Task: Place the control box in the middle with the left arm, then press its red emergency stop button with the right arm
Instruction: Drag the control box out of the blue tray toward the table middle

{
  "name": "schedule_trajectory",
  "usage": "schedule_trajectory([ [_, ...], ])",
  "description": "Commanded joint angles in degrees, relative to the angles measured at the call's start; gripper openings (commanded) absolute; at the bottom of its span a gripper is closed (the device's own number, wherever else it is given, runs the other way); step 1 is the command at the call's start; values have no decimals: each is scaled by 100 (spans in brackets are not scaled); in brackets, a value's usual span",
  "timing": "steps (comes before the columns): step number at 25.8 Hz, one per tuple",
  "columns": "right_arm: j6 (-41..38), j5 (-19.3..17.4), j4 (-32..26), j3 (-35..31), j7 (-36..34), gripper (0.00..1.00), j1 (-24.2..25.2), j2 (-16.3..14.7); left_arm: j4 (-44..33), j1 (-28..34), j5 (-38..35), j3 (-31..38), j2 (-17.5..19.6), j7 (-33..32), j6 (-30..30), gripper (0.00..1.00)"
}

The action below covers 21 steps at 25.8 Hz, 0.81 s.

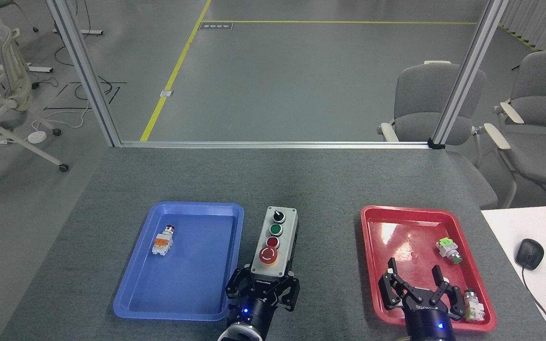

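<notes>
Control box (pixel 275 241) seemingly clear of trays

Robotics lab: taped concrete floor (pixel 277 71), aluminium frame (pixel 83 76), office chairs (pixel 424 104), felt-topped table (pixel 320 180).

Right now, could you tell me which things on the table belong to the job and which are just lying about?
Belonging to the job:
- control box, held by the left gripper
- red emergency stop button
- right gripper, open above the red tray

Just lying about:
- blue tray with white-and-orange part
- two small push-button parts in the red tray
- mouse
</notes>
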Motion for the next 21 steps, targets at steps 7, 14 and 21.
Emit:
schedule_trajectory([
  [7, 0, -18, 0, -16, 1, 98, 14, -35, 313, 15, 61, -945, -12, 42, 90, 0],
  [14, 0, -18, 0, -24, 1, 98, 23, -53, 445, -91, 52, -1262, -38, -20, 90, 0],
  [21, 0, -18, -9, -25, 1, 98, 58, -53, 638, -170, 61, -1385, -30, -37, 72, 0],
])
